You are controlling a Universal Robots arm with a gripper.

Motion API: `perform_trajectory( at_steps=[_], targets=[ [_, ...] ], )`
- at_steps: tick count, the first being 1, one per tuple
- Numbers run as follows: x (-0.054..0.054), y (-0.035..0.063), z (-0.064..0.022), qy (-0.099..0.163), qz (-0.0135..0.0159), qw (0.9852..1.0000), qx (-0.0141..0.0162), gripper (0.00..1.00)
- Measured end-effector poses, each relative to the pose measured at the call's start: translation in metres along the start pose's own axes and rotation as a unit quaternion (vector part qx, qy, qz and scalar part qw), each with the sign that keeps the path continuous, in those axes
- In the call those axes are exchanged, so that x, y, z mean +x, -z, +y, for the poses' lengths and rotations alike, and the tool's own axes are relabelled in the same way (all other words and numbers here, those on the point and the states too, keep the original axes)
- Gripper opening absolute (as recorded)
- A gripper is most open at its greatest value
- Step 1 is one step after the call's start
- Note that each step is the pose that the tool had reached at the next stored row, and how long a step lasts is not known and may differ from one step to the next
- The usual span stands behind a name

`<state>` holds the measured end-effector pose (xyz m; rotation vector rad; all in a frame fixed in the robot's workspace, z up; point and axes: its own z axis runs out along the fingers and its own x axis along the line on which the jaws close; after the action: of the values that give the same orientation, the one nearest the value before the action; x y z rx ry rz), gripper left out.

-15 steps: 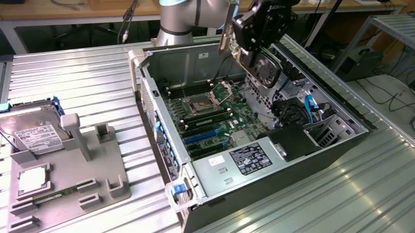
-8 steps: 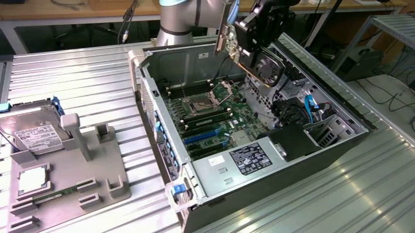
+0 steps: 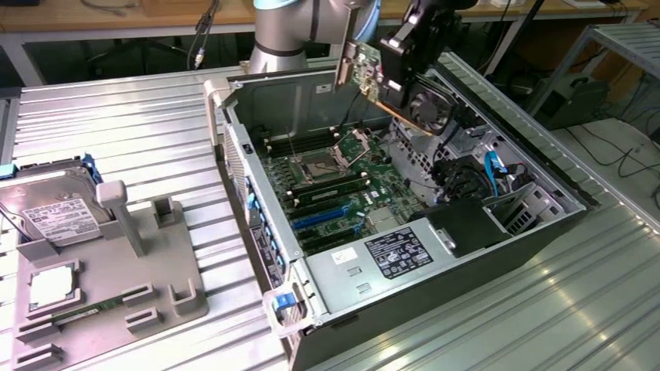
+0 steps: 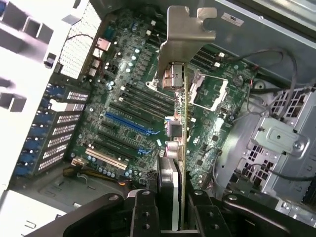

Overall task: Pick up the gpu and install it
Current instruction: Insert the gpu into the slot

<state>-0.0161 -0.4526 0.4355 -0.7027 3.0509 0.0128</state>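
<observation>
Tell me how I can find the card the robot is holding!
Find the big open computer case lying on the metal table. Right above it, the black gripper pinches a thin flat gpu, tilted in the air. Unlike the motherboard fixed inside the case, it hangs free, with a pale metal bracket at one end.

We can read no text; the print on the hard drive (image 3: 52,210) and power supply (image 3: 384,259) is illegible.

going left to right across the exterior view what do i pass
hard drive → grey holder post → computer case's perforated wall → gpu, held up over the open case → blue cable
</observation>
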Motion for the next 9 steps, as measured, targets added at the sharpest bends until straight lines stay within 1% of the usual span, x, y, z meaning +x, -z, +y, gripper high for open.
perform_trajectory(
  at_steps=[3,5,7,9],
  targets=[
    [0.0,0.0,0.0,0.031,0.0002,0.9995,-0.0003,0.29],
    [0.0,-0.0001,0.0,0.051,0.0003,0.9987,-0.0006,0.29],
    [0.0,-0.0001,0.0,0.074,0.0005,0.9973,-0.0009,0.29],
    [0.0,-0.0002,0.0,0.099,0.0006,0.9951,-0.0012,0.29]
  ],
)
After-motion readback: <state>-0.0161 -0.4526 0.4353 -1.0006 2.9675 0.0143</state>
